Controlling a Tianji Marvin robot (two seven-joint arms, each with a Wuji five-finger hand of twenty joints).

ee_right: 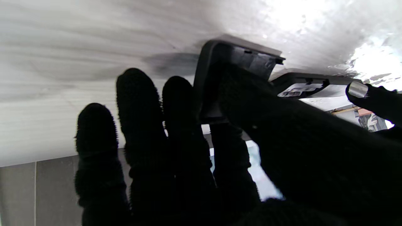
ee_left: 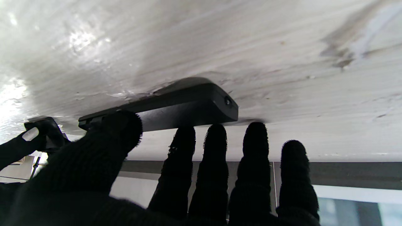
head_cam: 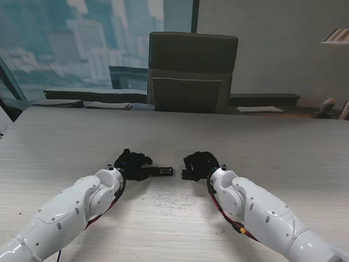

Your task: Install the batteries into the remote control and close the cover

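The black remote control [head_cam: 162,172] lies on the table between my two hands. My left hand [head_cam: 131,164] is shut on it: in the left wrist view the thumb [ee_left: 106,138] presses one long side of the remote [ee_left: 176,108] and the fingertips [ee_left: 216,135] touch the other. My right hand [head_cam: 200,164] is shut on the black battery cover [ee_right: 238,56], pinched between thumb and forefinger and tilted, its clips showing, right beside the remote's open end [ee_right: 301,84]. I cannot make out any batteries.
The pale wooden table [head_cam: 272,147] stretches wide on both sides of the hands. A dark office chair [head_cam: 191,71] stands behind its far edge. Papers [head_cam: 109,105] and a white sheet [head_cam: 260,109] lie along that far edge.
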